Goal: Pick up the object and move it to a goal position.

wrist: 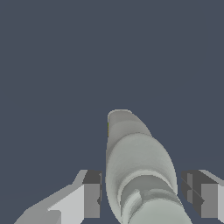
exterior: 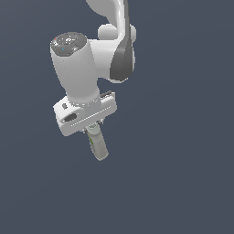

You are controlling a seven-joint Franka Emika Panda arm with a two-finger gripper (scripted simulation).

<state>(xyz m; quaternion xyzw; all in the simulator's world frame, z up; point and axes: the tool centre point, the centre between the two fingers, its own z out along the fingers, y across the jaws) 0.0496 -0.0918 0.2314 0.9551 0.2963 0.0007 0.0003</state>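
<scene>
The object (exterior: 98, 145) is a small pale grey-beige bottle with a green mark on its side. It sticks out from under my gripper (exterior: 93, 130) in the exterior view, tilted in line with the hand. In the wrist view the object (wrist: 135, 166) runs away from the camera between the two fingers (wrist: 92, 194), ridged cap end nearest. The fingers stand close against its sides, so the gripper (wrist: 142, 194) is shut on it near the cap. Nothing shows under the bottle's far end.
A plain dark blue-grey surface fills the background in both views. The white arm (exterior: 77, 68) takes up the upper middle of the exterior view. No other objects or markers show.
</scene>
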